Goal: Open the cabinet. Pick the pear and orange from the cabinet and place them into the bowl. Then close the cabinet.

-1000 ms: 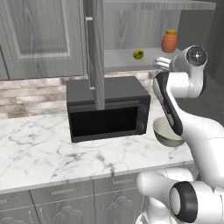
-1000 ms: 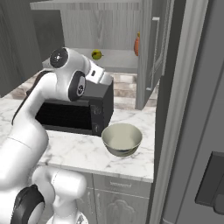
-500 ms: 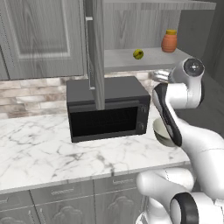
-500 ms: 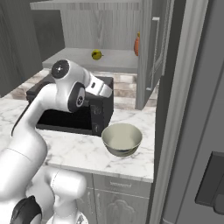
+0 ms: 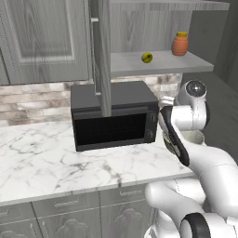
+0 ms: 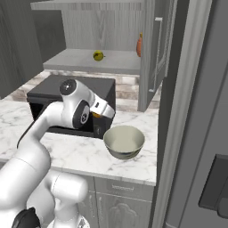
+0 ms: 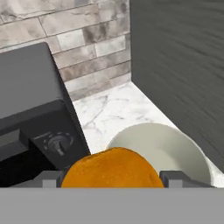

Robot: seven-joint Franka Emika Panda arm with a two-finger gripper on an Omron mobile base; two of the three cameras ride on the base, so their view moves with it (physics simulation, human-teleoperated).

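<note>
On the marble tabletop I see the bowl beside the black microwave. My pincer is clamped on the orange, in front of the microwave's right side, not yet over the bowl. The pear sits on the open cabinet shelf, near a terracotta jar.

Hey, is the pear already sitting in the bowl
No, the pear sits on the cabinet shelf beside the terracotta jar, and the bowl on the counter has nothing in it.
</note>
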